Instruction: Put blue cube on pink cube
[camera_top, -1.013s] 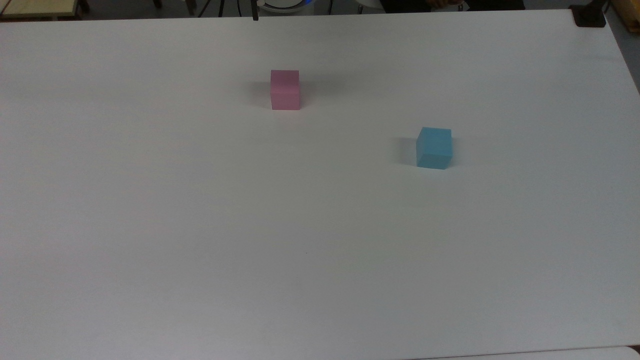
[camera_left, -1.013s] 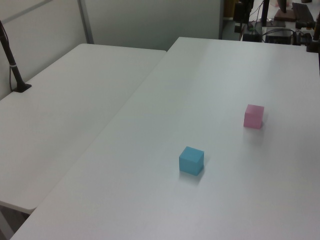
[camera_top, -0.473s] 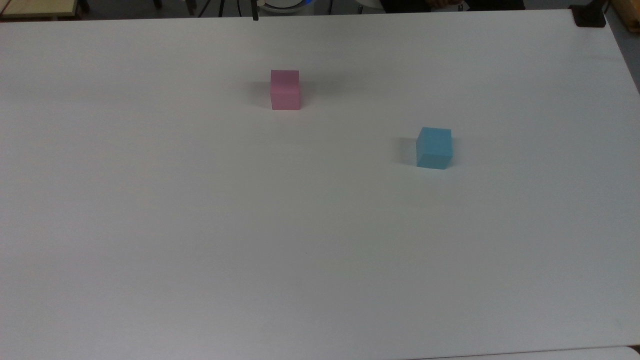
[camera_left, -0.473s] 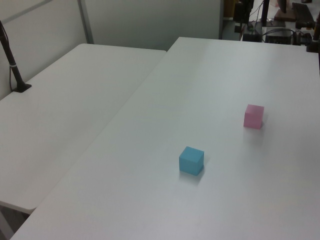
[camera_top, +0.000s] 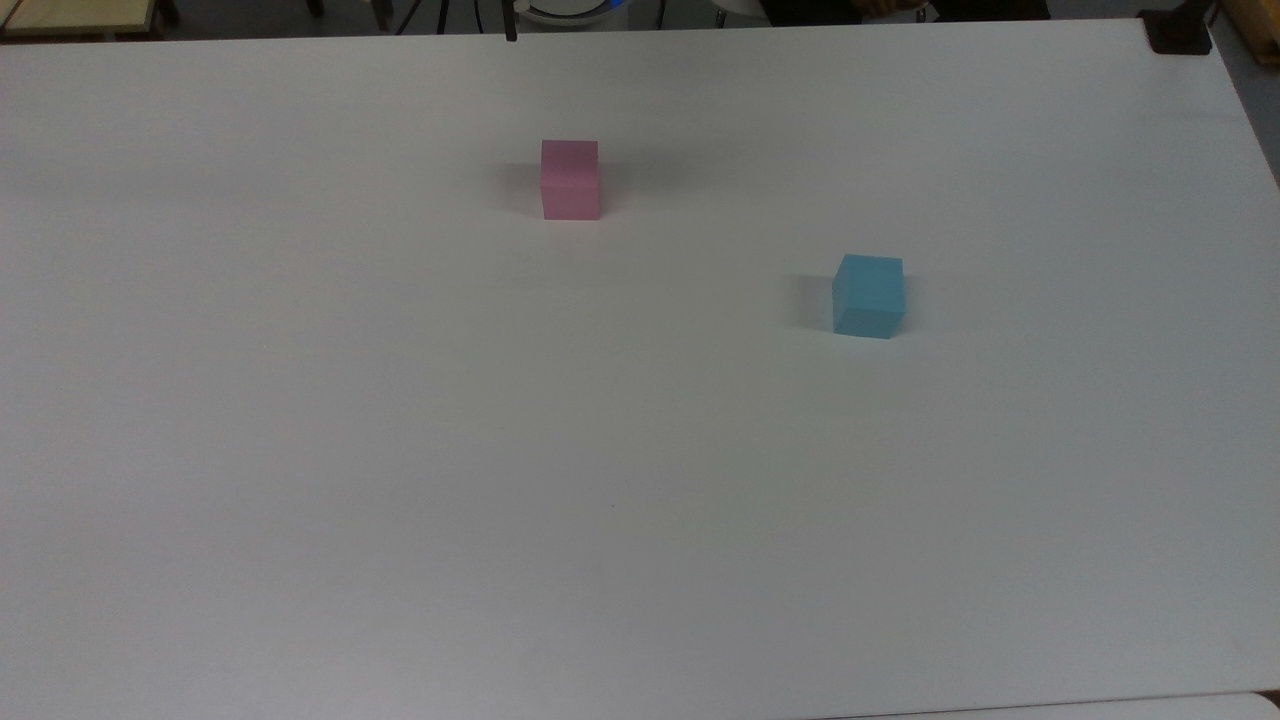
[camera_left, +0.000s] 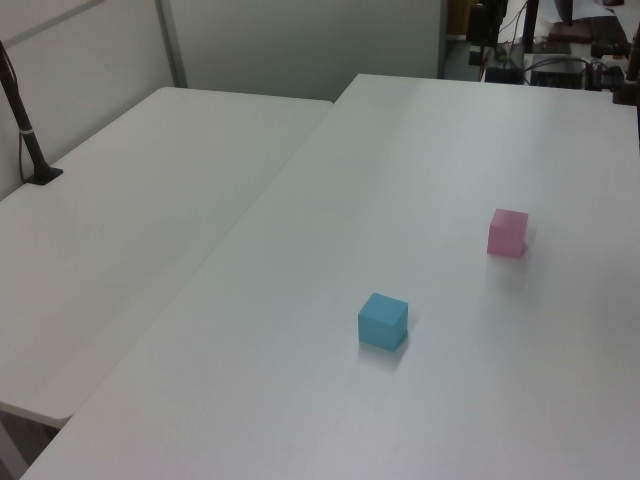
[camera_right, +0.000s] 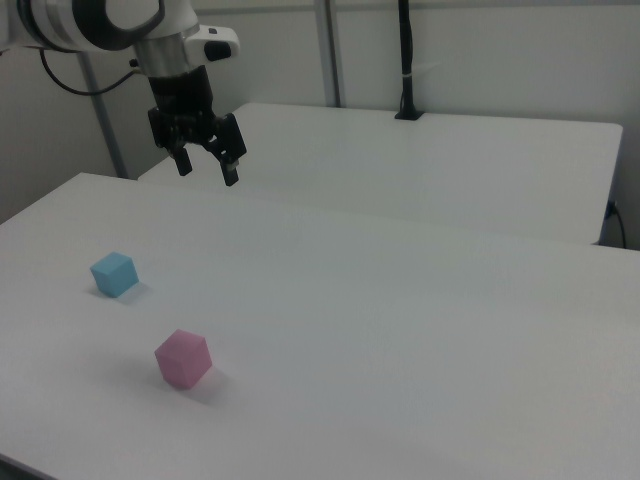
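**Gripper aloft, both cubes on the table**

Gripper (camera_right: 207, 168) hangs in the air in the right view, near the upper left of that view, its two black fingers spread apart with nothing between them. It sits at the end of the white arm (camera_right: 100, 20), which enters from the right view's top left corner, and it is well above and apart from both cubes.

Below it — lower and further toward the right view's left — the blue cube (camera_right: 114, 273) rests flat on the white table (camera_right: 400, 340). The pink cube (camera_right: 183, 358) stands on the same table, nearer the camera and a little to the right view's right of the blue one; the two are apart, not touching.

From the top view, the pink cube (camera_top: 570, 179) lies toward the upper middle and the blue cube (camera_top: 868, 295) lower and to the top view's right. From the left view, the blue cube (camera_left: 383, 321) is nearer the camera, the pink cube (camera_left: 508, 232) further back toward the left view's right. A second white table (camera_left: 130, 210) adjoins the first — along the left view's left.
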